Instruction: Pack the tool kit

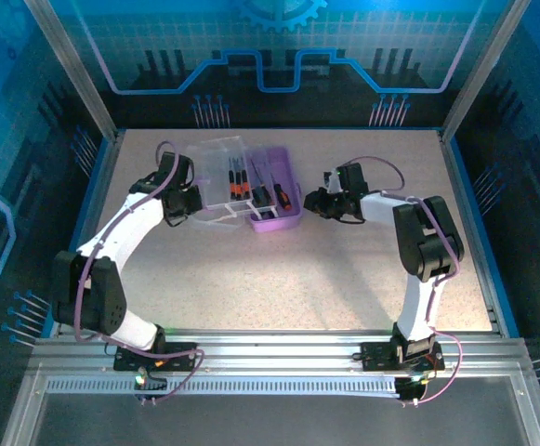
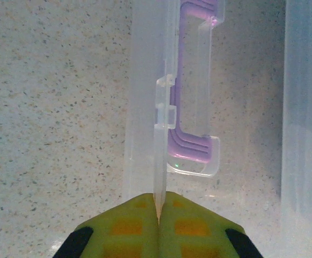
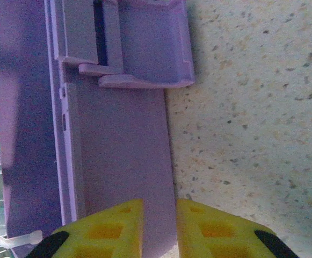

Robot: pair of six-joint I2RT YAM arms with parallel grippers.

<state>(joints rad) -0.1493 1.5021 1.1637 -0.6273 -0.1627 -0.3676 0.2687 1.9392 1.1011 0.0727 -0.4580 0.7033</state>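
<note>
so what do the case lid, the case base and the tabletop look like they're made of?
Lid: clear, glossy plastic by the look; the table shows through it.
Base: opaque purple plastic, smooth, with moulded ridges.
Tabletop: pale speckled surface, matte; laminate or stone-effect, can't tell which.
</note>
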